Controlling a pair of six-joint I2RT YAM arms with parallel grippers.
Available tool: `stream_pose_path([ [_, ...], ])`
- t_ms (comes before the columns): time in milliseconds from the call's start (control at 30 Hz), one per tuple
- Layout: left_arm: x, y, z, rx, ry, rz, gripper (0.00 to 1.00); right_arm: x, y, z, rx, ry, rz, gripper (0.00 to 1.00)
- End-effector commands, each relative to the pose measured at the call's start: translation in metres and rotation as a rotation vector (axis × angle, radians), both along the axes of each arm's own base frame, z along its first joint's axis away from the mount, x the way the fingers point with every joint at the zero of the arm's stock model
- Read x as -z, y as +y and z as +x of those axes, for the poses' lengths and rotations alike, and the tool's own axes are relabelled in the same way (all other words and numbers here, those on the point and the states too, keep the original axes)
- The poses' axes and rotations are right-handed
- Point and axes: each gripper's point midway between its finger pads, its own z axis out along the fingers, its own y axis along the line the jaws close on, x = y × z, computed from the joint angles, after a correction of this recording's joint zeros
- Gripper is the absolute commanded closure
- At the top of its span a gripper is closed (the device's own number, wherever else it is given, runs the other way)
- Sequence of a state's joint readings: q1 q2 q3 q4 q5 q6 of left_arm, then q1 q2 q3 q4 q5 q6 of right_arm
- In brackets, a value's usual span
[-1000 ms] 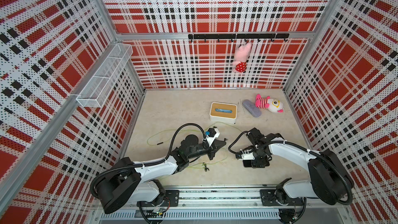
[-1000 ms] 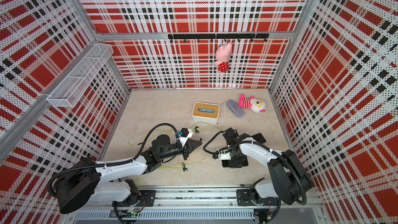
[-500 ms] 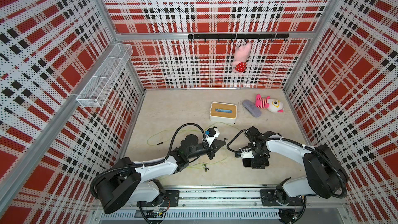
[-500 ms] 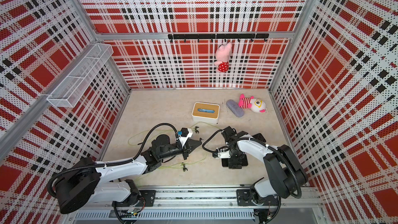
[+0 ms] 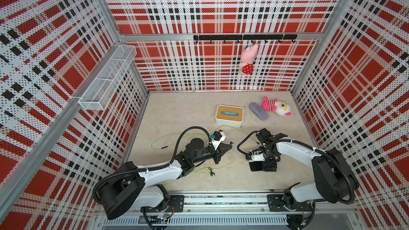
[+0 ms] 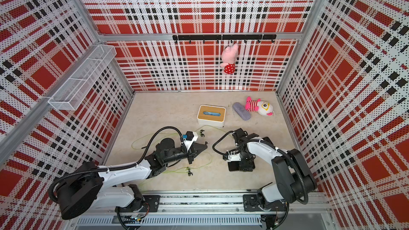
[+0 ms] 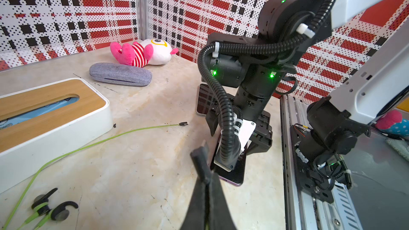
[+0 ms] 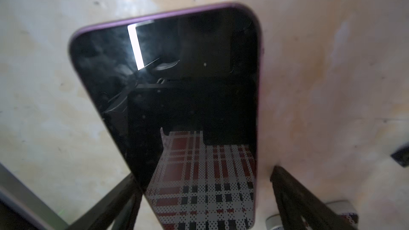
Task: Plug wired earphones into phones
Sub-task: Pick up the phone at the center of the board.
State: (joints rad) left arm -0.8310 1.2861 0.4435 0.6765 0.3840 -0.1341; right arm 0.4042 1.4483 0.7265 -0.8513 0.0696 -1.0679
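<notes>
Meanwhile, the left gripper (image 7: 207,186) pinches an earphone plug (image 7: 200,160) near the phone (image 8: 177,85) lying flat on the table (image 7: 132,162), and the right gripper (image 8: 203,173) merely straddles it, jaws wide open; unclamped, the phone could skid when the plug pushes in.

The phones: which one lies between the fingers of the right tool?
The purple-edged phone, framed by the open right tool; the other phone lies apart from it.

We see the left gripper (image 5: 229,145) pinched shut, pointing toward the right gripper (image 5: 267,167), which faces down with jaws spread wide.
</notes>
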Motion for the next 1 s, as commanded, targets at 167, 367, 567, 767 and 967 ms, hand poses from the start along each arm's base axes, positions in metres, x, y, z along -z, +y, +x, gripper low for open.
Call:
stream_pose_path([
  [167, -0.002, 0.002, 0.002, -0.01, 0.001, -0.006, 1.0, 0.016, -0.009, -0.026, -0.019, 0.083, -0.035, 0.19],
  [367, -0.001, 0.003, 0.005, -0.027, 0.001, -0.004, 1.0, 0.008, -0.001, -0.021, -0.012, 0.034, -0.002, 0.3],
  [567, -0.01, 0.009, 0.011, -0.075, 0.007, -0.038, 1.0, -0.03, 0.023, 0.004, 0.023, -0.158, 0.158, 0.41],
  [767, -0.035, 0.006, 0.004, -0.067, 0.047, -0.127, 1.0, -0.085, 0.044, 0.026, 0.041, -0.419, 0.351, 0.44],
  [967, -0.058, -0.005, -0.017, -0.039, 0.065, -0.223, 1.0, -0.142, 0.048, 0.04, 0.038, -0.725, 0.498, 0.48],
])
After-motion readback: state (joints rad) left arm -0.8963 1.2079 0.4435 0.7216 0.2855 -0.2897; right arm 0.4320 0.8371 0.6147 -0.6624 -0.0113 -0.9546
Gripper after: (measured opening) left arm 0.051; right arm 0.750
